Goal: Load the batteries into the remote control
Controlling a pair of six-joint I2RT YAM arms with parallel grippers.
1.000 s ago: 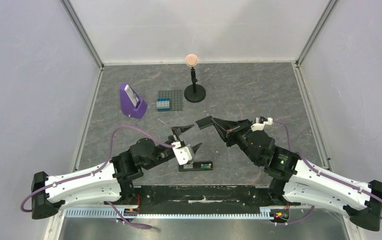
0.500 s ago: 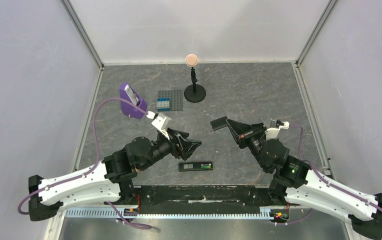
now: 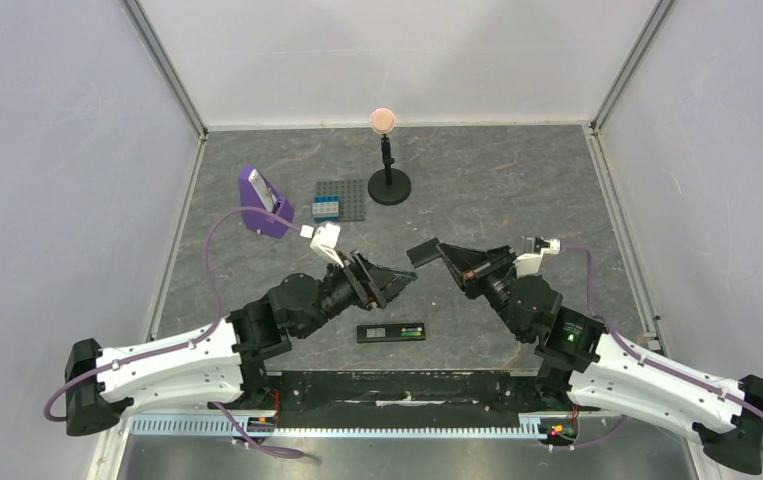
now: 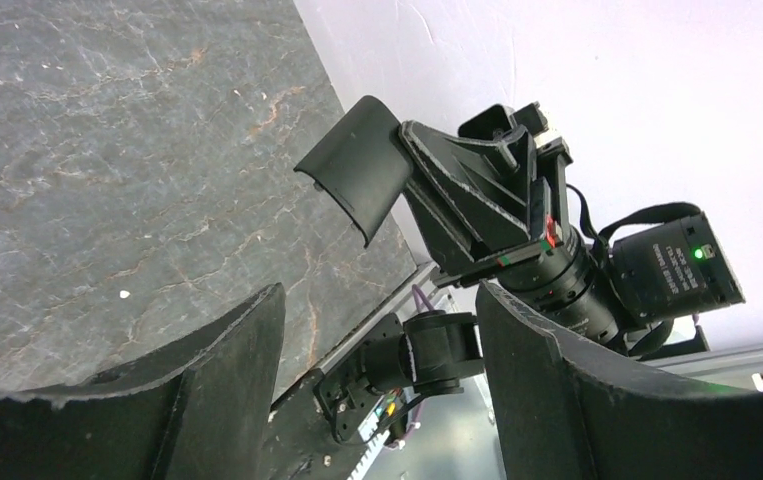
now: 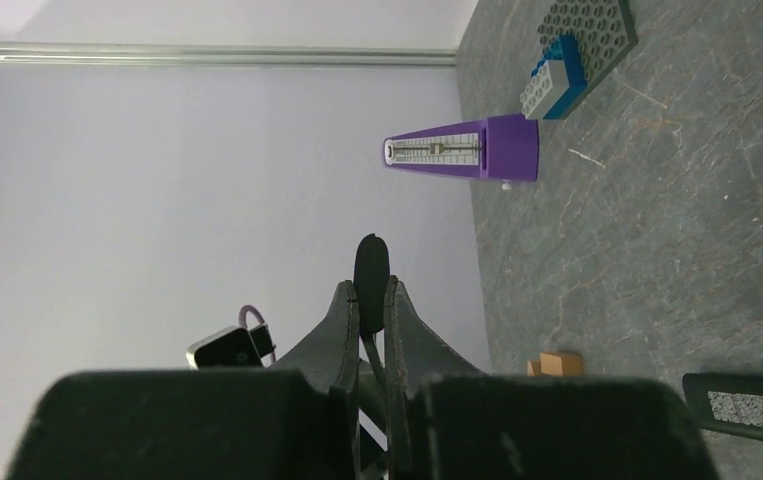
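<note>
Metronome [image 3: 262, 202]: purple, standing in the upper left of the top view.
Baseplate [image 3: 349, 196]: grey, just right of the metronome, with blue bricks [image 3: 326, 209] on its near left corner.
Stand [image 3: 389, 160]: black, with a round ball on top, just right of the baseplate.
Left gripper [image 3: 405, 283]: in the middle of the top view, off the table and pointing right. Its fingers [image 4: 227, 370] are apart and hold nothing.
Remote [image 3: 392, 332]: black, flat on the table in the lower middle, under both grippers and touched by neither.
Batteries: a green bit [image 3: 413, 333] shows on the remote's right half; too small to tell more.
Cover [image 3: 424, 252]: a thin black curved plate, up in the air just right of the left gripper.
Right gripper [image 3: 444, 257]: right of middle, pointing left, jaws pressed tight on the cover.
Block [image 5: 560, 363]: orange-tan, on the table at the lower right of the right wrist view.
</note>
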